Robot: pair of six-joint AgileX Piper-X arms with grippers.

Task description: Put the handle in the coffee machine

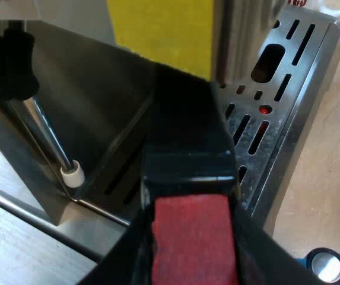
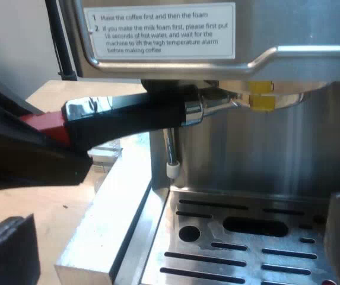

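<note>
- The handle (image 2: 134,116) lies level across the front of the espresso machine (image 2: 312,136). Its metal neck (image 2: 211,107) is tucked up under the brew head, next to a yellow tag (image 2: 260,95). I cannot tell whether it is locked in.
- My left gripper (image 1: 190,252) is clamped on the handle's red end (image 1: 190,231), with one black finger on each side.
- The steam wand (image 2: 170,151), white at its tip, hangs just below the handle, near the edge of the drip tray (image 2: 247,255).
- My right gripper (image 2: 175,231) hovers over the slotted drip tray with its fingers spread wide and nothing between them.
- A printed label (image 2: 161,32) sits on the machine's front, above the handle.
- A blue tamper (image 1: 327,267) stands on the wooden table (image 1: 330,178), near the tray's corner.
</note>
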